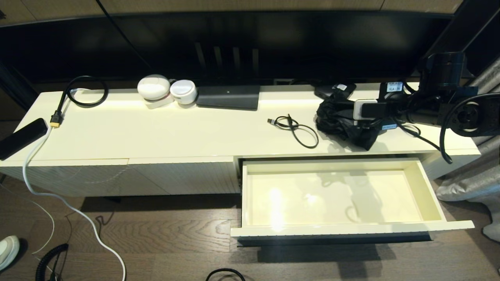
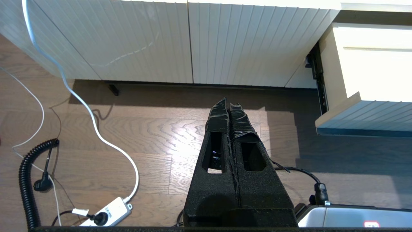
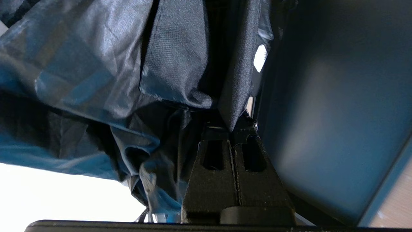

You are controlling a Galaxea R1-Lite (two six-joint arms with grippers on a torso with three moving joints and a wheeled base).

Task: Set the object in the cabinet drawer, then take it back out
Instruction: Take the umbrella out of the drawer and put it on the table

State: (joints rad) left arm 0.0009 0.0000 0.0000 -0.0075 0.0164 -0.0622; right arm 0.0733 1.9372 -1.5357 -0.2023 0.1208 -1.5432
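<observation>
Right gripper [image 3: 232,127] tilted, clamping black cloth [image 1: 343,127].

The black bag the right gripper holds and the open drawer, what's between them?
In the head view, only the cabinet top's bare front edge separates the black bag, pinched by the right gripper, from the empty cabinet drawer.

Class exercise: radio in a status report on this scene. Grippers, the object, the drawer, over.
Right gripper shut on black cloth bag, above the cabinet top. Left gripper shut, parked over floor. Cabinet drawer open, nothing inside. Loose black cable beside bag.
</observation>
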